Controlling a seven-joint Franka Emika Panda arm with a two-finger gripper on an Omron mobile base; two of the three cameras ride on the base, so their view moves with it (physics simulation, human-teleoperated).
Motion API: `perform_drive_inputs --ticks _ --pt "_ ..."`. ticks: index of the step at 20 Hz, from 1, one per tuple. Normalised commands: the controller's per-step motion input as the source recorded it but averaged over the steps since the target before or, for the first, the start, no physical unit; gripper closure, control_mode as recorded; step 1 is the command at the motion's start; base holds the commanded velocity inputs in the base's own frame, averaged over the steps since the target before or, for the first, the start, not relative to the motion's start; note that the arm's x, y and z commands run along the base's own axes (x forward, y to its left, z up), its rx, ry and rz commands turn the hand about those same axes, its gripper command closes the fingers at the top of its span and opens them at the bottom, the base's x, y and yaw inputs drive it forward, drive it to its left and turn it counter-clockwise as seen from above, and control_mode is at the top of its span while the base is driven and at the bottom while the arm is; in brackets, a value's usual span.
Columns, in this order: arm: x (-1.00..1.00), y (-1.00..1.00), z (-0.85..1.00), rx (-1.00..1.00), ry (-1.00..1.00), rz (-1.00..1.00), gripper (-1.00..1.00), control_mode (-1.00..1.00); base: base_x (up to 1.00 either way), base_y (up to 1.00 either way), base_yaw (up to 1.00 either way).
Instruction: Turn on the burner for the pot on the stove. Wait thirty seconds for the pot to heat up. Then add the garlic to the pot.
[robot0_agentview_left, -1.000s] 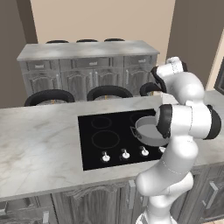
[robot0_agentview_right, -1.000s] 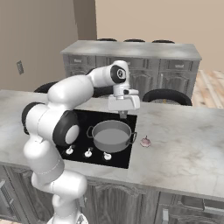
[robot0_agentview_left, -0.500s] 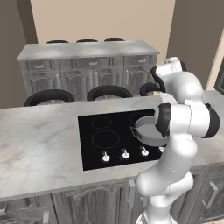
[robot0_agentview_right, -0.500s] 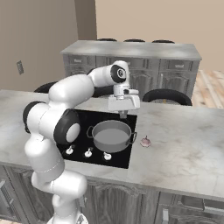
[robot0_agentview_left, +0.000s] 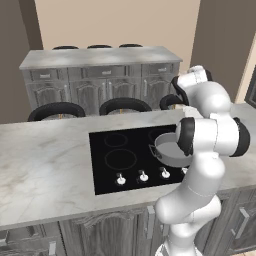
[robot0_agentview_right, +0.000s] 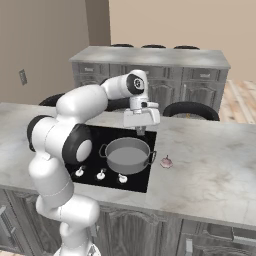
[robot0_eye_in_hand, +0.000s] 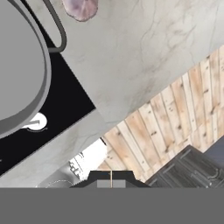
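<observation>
Nothing has really shifted over the last second: the end effector (robot0_agentview_right: 141, 131) still hangs above the far rim of the pot (robot0_agentview_right: 127, 154) on the stove (robot0_agentview_left: 127, 155), fingers pinched together on nothing. The garlic (robot0_agentview_right: 166, 162) sits on the counter (robot0_agentview_right: 210, 155) just beside the pot's handle. It looks light, firm, papery and prone to rolling, so pinch it gently across its widest part.

The white arm rises from the base, bends at a dark elbow joint and reaches forward at about shoulder height. Its wrist turns the hand straight down. The gripper (robot0_agentview_right: 141, 131) points downward with its two dark fingers (robot0_eye_in_hand: 110, 176) pressed together, holding nothing.
</observation>
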Motion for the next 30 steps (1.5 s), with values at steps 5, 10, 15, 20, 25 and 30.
perform_drive_inputs --ticks 5,10,15,20,25,30 --pt "0.01 0.00 0.00 0.00 0.02 0.00 1.00 -1.00 0.00 0.00 0.00" --pt "0.00 0.00 0.00 0.00 0.02 0.00 1.00 -1.00 0.00 0.00 0.00" --pt "0.00 0.00 0.00 0.00 0.01 0.00 1.00 -1.00 0.00 0.00 0.00" --pt "0.00 0.00 0.00 0.00 0.01 0.00 1.00 -1.00 0.00 0.00 0.00" --pt "0.02 0.00 0.00 0.00 0.01 0.00 1.00 -1.00 0.00 0.00 0.00" --pt "0.00 0.00 0.00 0.00 0.01 0.00 1.00 -1.00 0.00 0.00 0.00"
